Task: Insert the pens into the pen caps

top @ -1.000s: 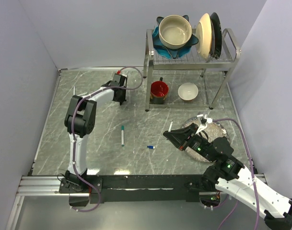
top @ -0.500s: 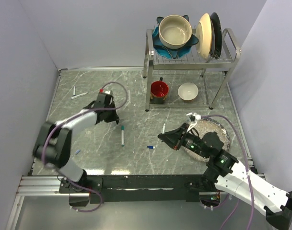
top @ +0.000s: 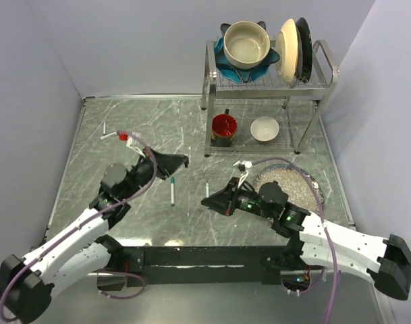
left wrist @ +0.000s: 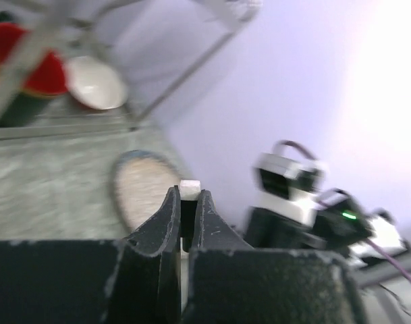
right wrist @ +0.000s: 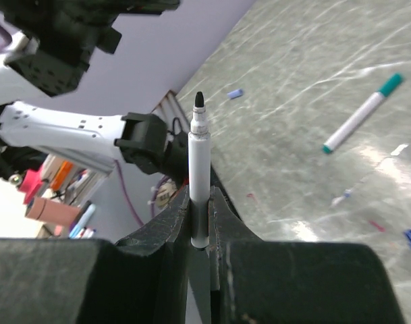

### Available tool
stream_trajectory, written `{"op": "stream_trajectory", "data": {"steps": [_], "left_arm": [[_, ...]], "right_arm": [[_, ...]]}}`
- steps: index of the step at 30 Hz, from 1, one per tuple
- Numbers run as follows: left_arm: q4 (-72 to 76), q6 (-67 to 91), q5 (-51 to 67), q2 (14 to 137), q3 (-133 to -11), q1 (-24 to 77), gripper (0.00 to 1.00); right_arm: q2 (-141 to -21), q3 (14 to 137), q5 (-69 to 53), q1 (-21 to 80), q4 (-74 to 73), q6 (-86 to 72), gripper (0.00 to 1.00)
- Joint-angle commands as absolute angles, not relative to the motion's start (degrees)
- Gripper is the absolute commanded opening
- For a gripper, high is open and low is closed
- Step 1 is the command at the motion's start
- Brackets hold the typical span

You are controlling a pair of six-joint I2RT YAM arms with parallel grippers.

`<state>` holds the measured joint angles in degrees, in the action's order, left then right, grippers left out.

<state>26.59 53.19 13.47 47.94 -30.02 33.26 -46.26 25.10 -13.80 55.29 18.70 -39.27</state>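
Swung inward since a second ago, both arms, now meeting mid-frame over the table (top: 192,128). Grips an uncapped pen (right wrist: 199,169) in the right pincer (right wrist: 200,199), black tip clear of the jaws, long axis pointing up-frame. Pinches a small white stub (left wrist: 189,183), cap or not unclear, in the left pincer (left wrist: 187,196), just up-left of that tip.

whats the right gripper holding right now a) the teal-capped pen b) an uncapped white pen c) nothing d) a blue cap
B: in the right wrist view the right gripper is shut on a white pen with its black tip bare, while the teal-capped pen lies loose beyond it.
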Motion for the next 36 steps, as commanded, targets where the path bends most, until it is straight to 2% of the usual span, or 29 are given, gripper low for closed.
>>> {"op": "stream_trajectory", "data": {"steps": [1, 10, 36], "left_arm": [[42.2, 58.7, 10.5, 44.0, -26.1, 37.8, 0.01], [51.7, 61.2, 9.8, 45.1, -23.6, 42.8, 0.01], [50.7, 59.2, 9.0, 45.2, -23.5, 45.9, 0.01]], "right_arm": [[-49.6, 28.1, -13.4, 57.7, 29.8, -40.1, 0.00], [-53.1, 28.7, -12.1, 60.2, 35.3, -38.9, 0.00], [-53.3, 31.3, -9.9, 63.4, 33.7, -36.1, 0.00]]}}
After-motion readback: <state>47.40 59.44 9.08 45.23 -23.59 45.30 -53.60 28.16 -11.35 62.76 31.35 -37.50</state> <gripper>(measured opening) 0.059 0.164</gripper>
